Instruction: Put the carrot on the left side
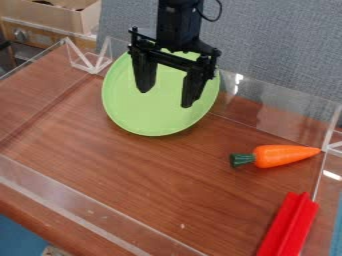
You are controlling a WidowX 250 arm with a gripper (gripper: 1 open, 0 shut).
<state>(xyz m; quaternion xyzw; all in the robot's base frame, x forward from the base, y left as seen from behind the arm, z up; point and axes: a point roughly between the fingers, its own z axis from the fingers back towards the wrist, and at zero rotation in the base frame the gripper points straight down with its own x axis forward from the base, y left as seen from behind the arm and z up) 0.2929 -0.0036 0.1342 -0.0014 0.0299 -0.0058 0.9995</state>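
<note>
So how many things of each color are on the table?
Orange: 1, the carrot
Green: 1, the plate
Red: 2, the flat bars at the front right corner
Total: 4, not counting the black end effector hanging open above the plate.

the black arm [179,12] points straight down, its gripper [170,86] hanging with both fingers [143,72] spread wide apart.

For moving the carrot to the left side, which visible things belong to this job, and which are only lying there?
Belongs to the job:
- carrot
- end effector, open, above the plate

Only lying there:
- green plate
- red bars
- clear walls
</note>
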